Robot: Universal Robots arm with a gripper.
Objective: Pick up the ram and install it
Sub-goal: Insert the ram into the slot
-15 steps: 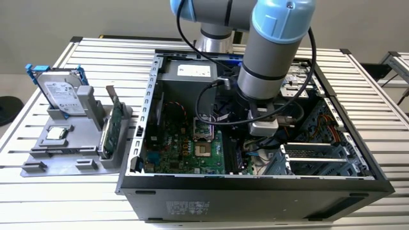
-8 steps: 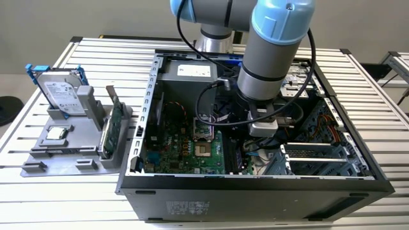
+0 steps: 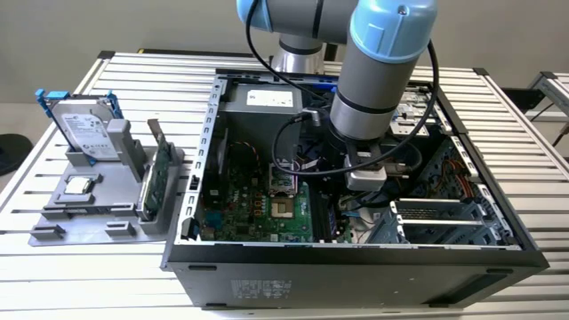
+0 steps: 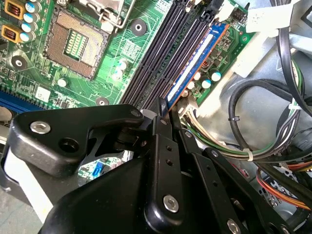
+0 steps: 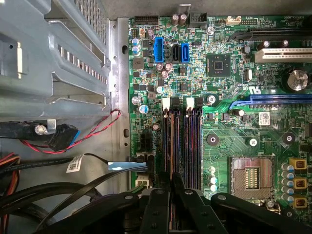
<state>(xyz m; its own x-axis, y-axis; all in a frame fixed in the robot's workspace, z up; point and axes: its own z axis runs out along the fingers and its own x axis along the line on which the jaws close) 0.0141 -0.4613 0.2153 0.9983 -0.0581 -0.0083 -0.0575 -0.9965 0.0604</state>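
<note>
In the second wrist view the ram (image 4: 195, 66), a thin dark stick with a blue edge and a pale label strip, stands in the outermost memory slot of the green motherboard (image 4: 117, 58). My gripper (image 4: 165, 111) is shut on the ram's middle, its black fingers pressed to both faces. In the first wrist view the gripper (image 5: 169, 184) sits over the middle of the ram (image 5: 167, 141), at the slot closest to the board's edge. In the exterior view the arm reaches down into the open computer case (image 3: 206, 127), with the gripper (image 3: 360, 199) low over the board.
Bundled cables (image 4: 273, 122) lie close beside the slot. The CPU socket (image 5: 251, 175) sits on the other side of the empty slots (image 5: 192, 141). Outside the case, on the exterior view's left, a grey holder (image 3: 98, 220) carries a hard drive (image 3: 84, 130) and a green card (image 3: 156, 183).
</note>
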